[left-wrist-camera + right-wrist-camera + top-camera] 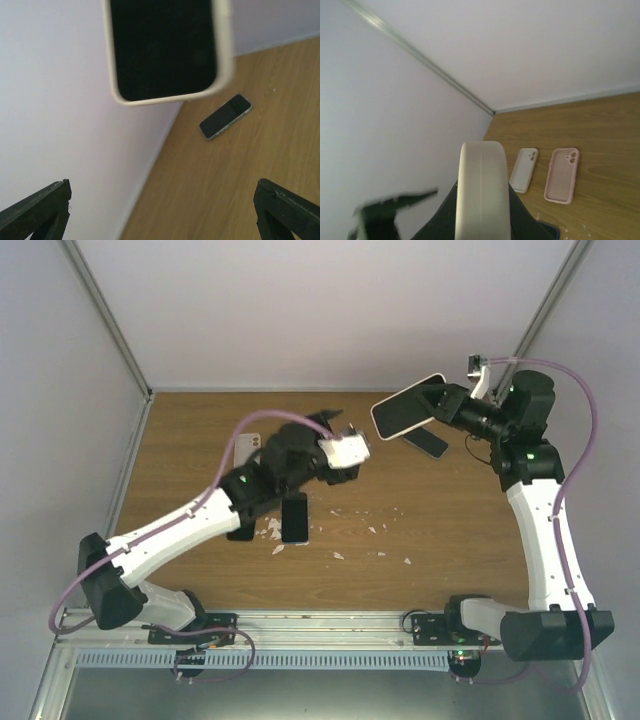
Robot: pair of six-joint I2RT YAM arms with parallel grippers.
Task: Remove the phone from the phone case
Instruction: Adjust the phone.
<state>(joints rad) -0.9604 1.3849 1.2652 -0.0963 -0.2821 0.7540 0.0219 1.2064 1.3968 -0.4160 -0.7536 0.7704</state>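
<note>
My right gripper [437, 406] is shut on a phone in a cream case [407, 406] and holds it raised above the back right of the table. In the right wrist view the case's edge [482, 185] stands between my dark fingers [522, 215]. My left gripper [348, 448] is open and empty, raised just left of the cased phone and pointing at it. In the left wrist view the phone's dark screen [162, 45] fills the top, well beyond my spread fingertips [42, 207].
A bare dark phone [432, 443] lies on the wooden table under the held one; it also shows in the left wrist view [226, 116]. Another dark phone [295, 517] lies by the left arm. An empty white case [523, 170] and a pink case [562, 175] lie at the far left. White scraps [375, 530] dot the table.
</note>
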